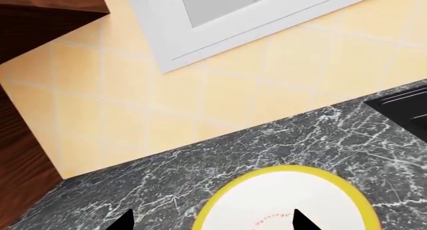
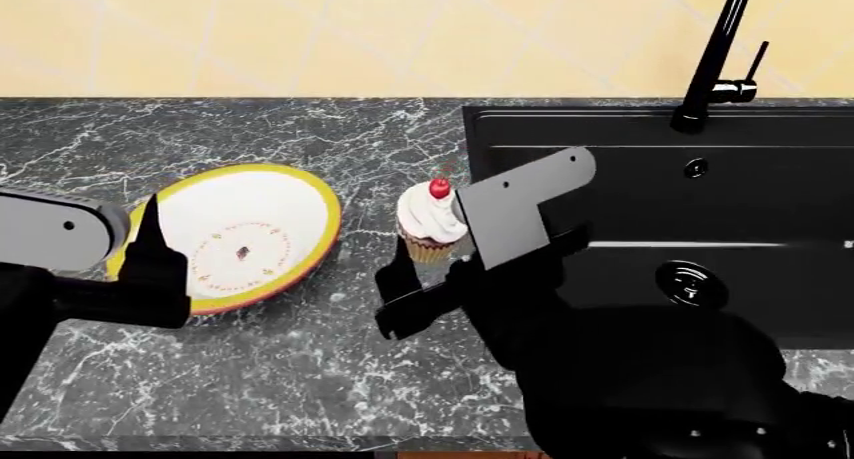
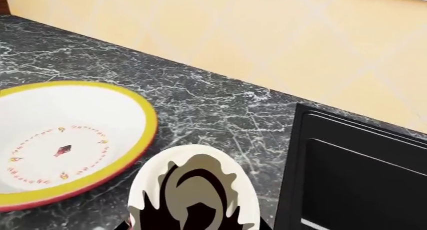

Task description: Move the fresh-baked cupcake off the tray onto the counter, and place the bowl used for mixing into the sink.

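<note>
Cupcake (image 2: 434, 219) upright on counter (image 2: 347, 129), between bowl (image 2: 240, 234) and sink (image 2: 747, 189), near both. Right gripper (image 2: 424, 279) at cupcake; whether fingers clamp wrapper, cannot tell. Bowl on counter left of cupcake. Left gripper (image 1: 212, 221) over bowl's near-left rim, fingers apart, 2 tips visible. Faucet (image 2: 714, 59) behind sink.

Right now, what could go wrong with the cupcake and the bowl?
The cupcake stands on the counter right at the sink edge, with the right hand close beside it; a nudge might tip it or smear the frosting. The left hand sits at the bowl rim, so a shallow grip could slip.
</note>
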Robot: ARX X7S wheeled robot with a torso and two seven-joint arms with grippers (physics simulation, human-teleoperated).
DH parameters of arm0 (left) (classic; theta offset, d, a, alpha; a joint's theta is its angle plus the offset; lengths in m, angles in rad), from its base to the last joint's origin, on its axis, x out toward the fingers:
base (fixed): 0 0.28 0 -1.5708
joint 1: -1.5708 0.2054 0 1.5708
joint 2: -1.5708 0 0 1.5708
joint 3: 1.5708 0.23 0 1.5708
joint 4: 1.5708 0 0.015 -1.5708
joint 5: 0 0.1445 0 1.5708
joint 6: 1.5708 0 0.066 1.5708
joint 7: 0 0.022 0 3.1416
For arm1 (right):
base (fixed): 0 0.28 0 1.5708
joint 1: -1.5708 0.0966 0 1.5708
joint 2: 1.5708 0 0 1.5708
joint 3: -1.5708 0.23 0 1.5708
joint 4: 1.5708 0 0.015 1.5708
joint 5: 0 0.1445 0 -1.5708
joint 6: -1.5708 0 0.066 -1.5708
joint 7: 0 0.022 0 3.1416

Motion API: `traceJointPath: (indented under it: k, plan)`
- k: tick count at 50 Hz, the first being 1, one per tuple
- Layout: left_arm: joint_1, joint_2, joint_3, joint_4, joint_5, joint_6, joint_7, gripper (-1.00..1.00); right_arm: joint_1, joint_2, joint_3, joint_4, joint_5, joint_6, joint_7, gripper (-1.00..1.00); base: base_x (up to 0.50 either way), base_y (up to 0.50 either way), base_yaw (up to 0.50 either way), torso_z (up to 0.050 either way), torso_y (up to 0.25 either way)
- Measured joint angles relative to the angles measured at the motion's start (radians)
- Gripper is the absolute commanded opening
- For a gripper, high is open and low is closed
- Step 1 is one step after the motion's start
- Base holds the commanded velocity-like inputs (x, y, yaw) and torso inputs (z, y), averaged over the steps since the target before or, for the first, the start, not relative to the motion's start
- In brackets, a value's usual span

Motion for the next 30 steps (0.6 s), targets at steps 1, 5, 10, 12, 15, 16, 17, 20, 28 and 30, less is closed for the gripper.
traceJointPath:
  k: [1, 5, 10, 12, 15, 16, 17, 20, 28, 30]
  plan:
    - [-0.001, 0.002, 0.001, -0.001, 0.001, -0.001, 0.001, 1.00, -0.004, -0.005, -0.004, 0.003, -0.004, -0.001, 0.003, -1.00, 0.00, 0.00, 0.00, 0.000, 0.000]
    - [0.000, 0.005, 0.003, -0.002, 0.005, -0.002, 0.003, 1.00, -0.018, -0.025, -0.020, 0.011, -0.021, -0.004, 0.012, -1.00, 0.00, 0.00, 0.00, 0.000, 0.000]
    - [0.010, 0.003, -0.002, -0.001, 0.011, 0.002, 0.008, 1.00, -0.036, -0.042, -0.050, -0.001, -0.036, 0.002, 0.013, -1.00, 0.00, 0.00, 0.00, 0.000, 0.000]
    - [0.014, 0.002, -0.004, 0.000, 0.013, 0.004, 0.011, 1.00, -0.043, -0.046, -0.061, -0.010, -0.041, 0.005, 0.012, -1.00, 0.00, 0.00, 0.00, 0.000, 0.000]
    - [0.018, 0.001, -0.007, 0.001, 0.015, 0.007, 0.012, 1.00, -0.051, -0.050, -0.076, -0.020, -0.047, 0.009, 0.011, -1.00, 0.00, 0.00, 0.00, 0.000, 0.000]
    - [0.018, 0.001, -0.007, 0.001, 0.014, 0.006, 0.012, 1.00, -0.052, -0.052, -0.079, -0.022, -0.049, 0.010, 0.011, -1.00, 0.00, 0.00, 0.00, 0.000, 0.000]
    - [0.017, 0.001, -0.006, 0.001, 0.014, 0.006, 0.012, 1.00, -0.054, -0.053, -0.082, -0.024, -0.050, 0.010, 0.012, -1.00, 0.00, 0.00, 0.00, 0.000, 0.000]
    - [0.011, 0.002, -0.004, 0.000, 0.012, 0.004, 0.011, 1.00, -0.057, -0.058, -0.091, -0.026, -0.057, 0.013, 0.018, -1.00, 0.00, 0.00, 0.00, 0.000, 0.000]
    - [0.007, 0.004, -0.001, -0.001, 0.012, 0.001, 0.012, 1.00, -0.066, -0.070, -0.106, -0.016, -0.085, 0.012, 0.036, -1.00, 0.00, 0.00, 0.00, 0.000, 0.000]
    - [0.011, 0.003, -0.004, 0.000, 0.014, 0.003, 0.014, 1.00, -0.067, -0.074, -0.107, -0.012, -0.091, 0.011, 0.043, -1.00, 0.00, 0.00, 0.00, 0.000, 0.000]
